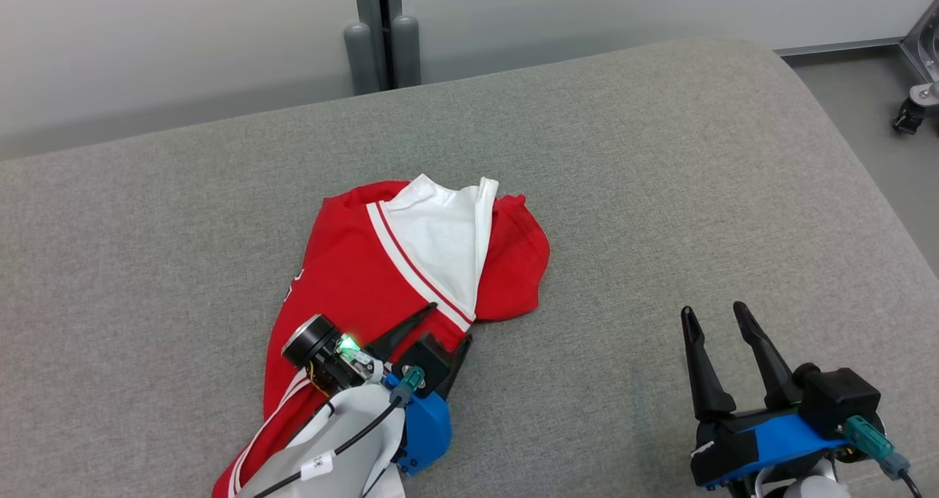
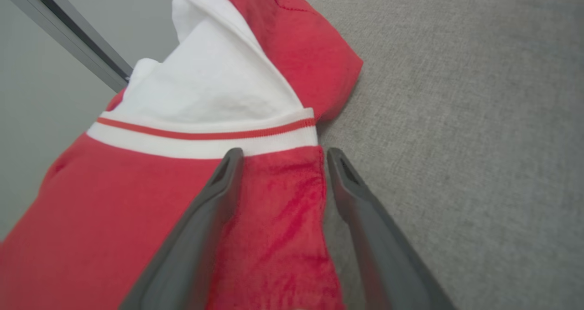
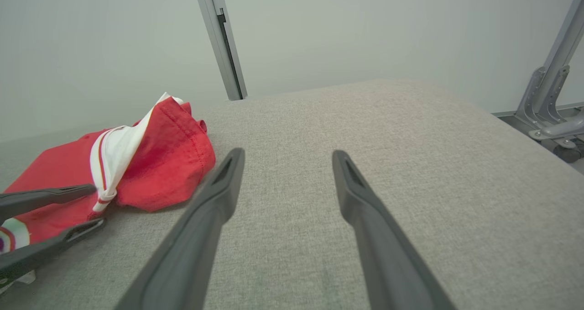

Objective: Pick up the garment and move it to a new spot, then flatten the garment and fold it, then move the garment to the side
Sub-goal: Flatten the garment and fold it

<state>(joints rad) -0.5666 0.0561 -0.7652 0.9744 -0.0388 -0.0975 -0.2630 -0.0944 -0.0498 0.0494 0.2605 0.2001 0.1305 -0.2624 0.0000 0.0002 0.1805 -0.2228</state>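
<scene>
The garment [image 1: 352,278] is red with a white inner panel and white striped trim. It lies crumpled on the grey padded surface [image 1: 660,190], left of centre. My left gripper [image 1: 449,323] is open at the garment's near right edge. In the left wrist view, the left gripper [image 2: 285,152] has red cloth [image 2: 91,200] between its fingers, with one finger over the fabric and the other over bare surface just below the striped band. My right gripper [image 1: 713,309] is open above bare surface, well to the right of the garment. The right wrist view shows the right gripper [image 3: 287,154] with nothing between its fingers, the garment [image 3: 169,164] and the left gripper [image 3: 98,206].
Two grey posts [image 1: 381,50] stand behind the surface's far edge against a pale wall. A metal frame with a caster [image 1: 913,109] stands on the floor past the right edge. Bare grey surface stretches to the right of and behind the garment.
</scene>
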